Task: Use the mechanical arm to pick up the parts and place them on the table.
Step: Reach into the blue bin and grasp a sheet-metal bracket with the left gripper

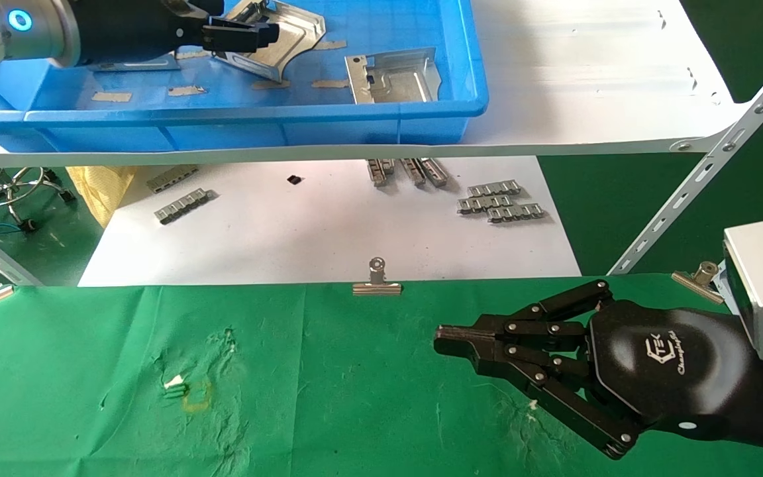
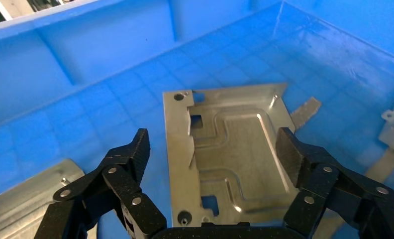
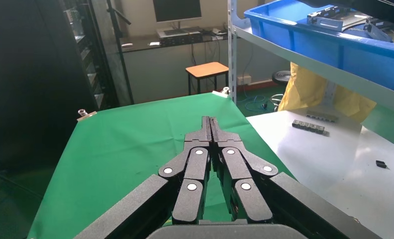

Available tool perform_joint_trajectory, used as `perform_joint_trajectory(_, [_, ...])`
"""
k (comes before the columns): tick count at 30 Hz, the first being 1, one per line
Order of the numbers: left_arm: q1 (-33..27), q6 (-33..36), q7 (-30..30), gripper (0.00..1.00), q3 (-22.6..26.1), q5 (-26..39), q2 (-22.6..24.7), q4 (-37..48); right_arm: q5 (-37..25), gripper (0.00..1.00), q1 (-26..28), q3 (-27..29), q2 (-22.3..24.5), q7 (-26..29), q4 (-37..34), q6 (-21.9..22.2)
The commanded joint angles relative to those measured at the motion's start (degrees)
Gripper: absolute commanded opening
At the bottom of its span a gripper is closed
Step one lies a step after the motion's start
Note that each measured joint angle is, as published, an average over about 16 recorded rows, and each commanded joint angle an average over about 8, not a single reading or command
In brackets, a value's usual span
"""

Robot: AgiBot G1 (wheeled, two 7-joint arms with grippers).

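Note:
My left gripper (image 1: 244, 34) is inside a blue bin (image 1: 421, 112) on the shelf. It is open, its jaws standing either side of a silver part (image 2: 235, 149) that lies flat on the bin floor. One fingertip (image 2: 288, 149) is at the plate's edge; the other (image 2: 140, 148) stands clear of it. The same part (image 1: 289, 36) shows in the head view. A second part (image 1: 398, 76) lies to its right, and a third (image 1: 136, 64) is mostly hidden under the left arm. My right gripper (image 1: 448, 341) is shut and empty, well above the green table (image 1: 322, 384) at the right.
The bin stands on a white shelf board (image 1: 587, 79) with a slanted metal strut (image 1: 706, 172) at the right. Below it, a white sheet (image 1: 322, 232) carries small grey ridged strips (image 1: 501, 202). Binder clips (image 1: 377, 281) hold the cloth's far edge.

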Motion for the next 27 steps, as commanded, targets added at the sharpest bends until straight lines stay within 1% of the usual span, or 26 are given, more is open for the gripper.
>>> perform_joint_trajectory(1, [-0.3, 0.6, 0.0, 0.00, 0.2, 0.3, -0.1, 0.5, 0.0, 1.00, 0.0, 0.0, 0.0, 0.0, 0.0, 0.0])
perform_joint_trajectory(9, [-0.7, 1.9, 0.9, 0.00, 0.5, 0.7, -0.9, 1.1, 0.0, 1.00, 0.0, 0.0, 0.0, 0.0, 0.0, 0.0])
perform_joint_trajectory(27, [-0.5, 1.2, 3.3, 0.00, -0.4, -0.6, -1.7, 1.2, 0.0, 1.00, 0.0, 0.0, 0.0, 0.0, 0.0, 0.0])
